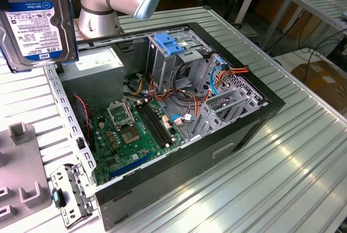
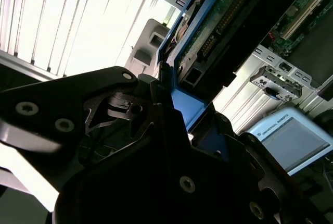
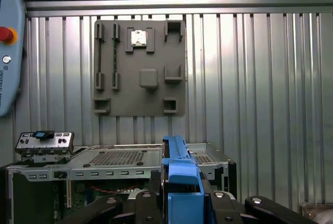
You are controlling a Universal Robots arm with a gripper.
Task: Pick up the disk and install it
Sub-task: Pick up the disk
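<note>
The disk (image 1: 35, 19) hangs in the air at the exterior view's upper left, above the table beside the open computer case (image 1: 271, 105). It is silver-grey with a white and blue label, label side facing the camera, and edged by a blue carrier. In the first wrist view the blue carrier (image 3: 179, 177) sits between the black fingers of my gripper (image 3: 179, 195), which is shut on it. The second wrist view shows the disk's circuit-board underside (image 2: 229, 21) running out from my gripper (image 2: 174, 107).
Inside the case are a metal drive cage with a blue latch (image 1: 172, 45), a grey power-supply box (image 1: 95, 70), a green motherboard (image 1: 135, 133) and loose cables. A grey fixture plate (image 1: 19, 173) and a metal bracket (image 1: 70, 195) lie on the ribbed table. The arm's base (image 1: 105, 0) stands behind.
</note>
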